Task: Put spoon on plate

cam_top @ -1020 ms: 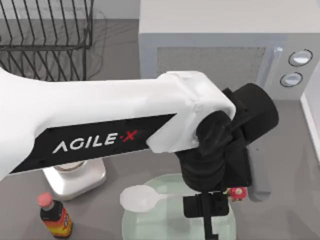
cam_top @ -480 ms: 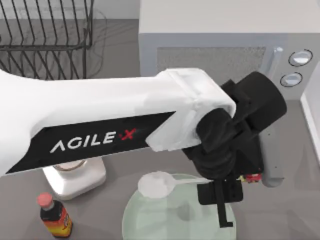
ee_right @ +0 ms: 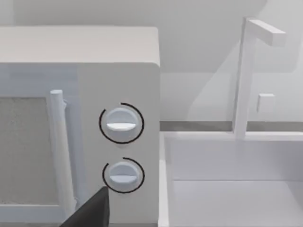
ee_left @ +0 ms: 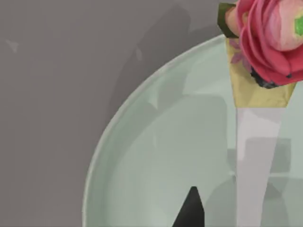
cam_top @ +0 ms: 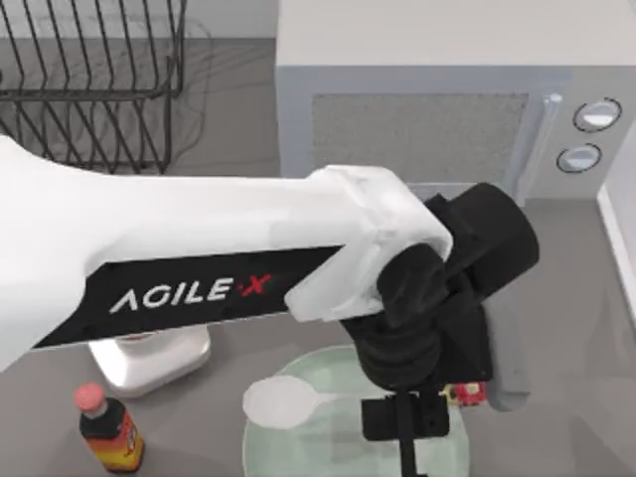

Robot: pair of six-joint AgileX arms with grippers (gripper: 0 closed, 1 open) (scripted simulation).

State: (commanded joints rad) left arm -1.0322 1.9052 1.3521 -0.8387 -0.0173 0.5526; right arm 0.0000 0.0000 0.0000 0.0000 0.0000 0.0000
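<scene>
Grey table (cam_top: 576, 328) fills the scene from above, with a white microwave (cam_top: 437, 119) at the back and a black wire rack (cam_top: 89, 79) in the back left corner. From this top view, my left arm crosses the picture from the left as a thick white beam, ending in a black wrist. My left hand (cam_top: 407, 427) hangs over the mint-green plate (cam_top: 298, 447) at the front edge. The white spoon (cam_top: 283, 402) lies across the plate's back part, its oval bowl toward the left and its thin handle running right under my hand, with a red and yellow ornament (cam_top: 467, 395) at the far end. My hand looks pinched on the handle, though the wrist covers the contact point. To the left of the plate stands a white kitchen scale (cam_top: 149, 360), and in front of it a small dark bottle (cam_top: 107, 429) with a red cap.

From the left wrist view, I look straight down at the plate (ee_left: 142, 156), its slim rim curving against the grey table (ee_left: 52, 104). The spoon's pale handle (ee_left: 255, 161) runs over the plate, topped by a pink flower ornament (ee_left: 270, 38) on a yellow base. One dark fingertip (ee_left: 191, 210) pokes into view beside the handle.

From the right wrist view, my right arm is parked facing the microwave (ee_right: 118, 90), near its two round knobs (ee_right: 121, 124). A dark part of the right hand (ee_right: 92, 213) shows at the edge; I cannot tell its state. A white sink (ee_right: 227, 179) sits beside the microwave.
</scene>
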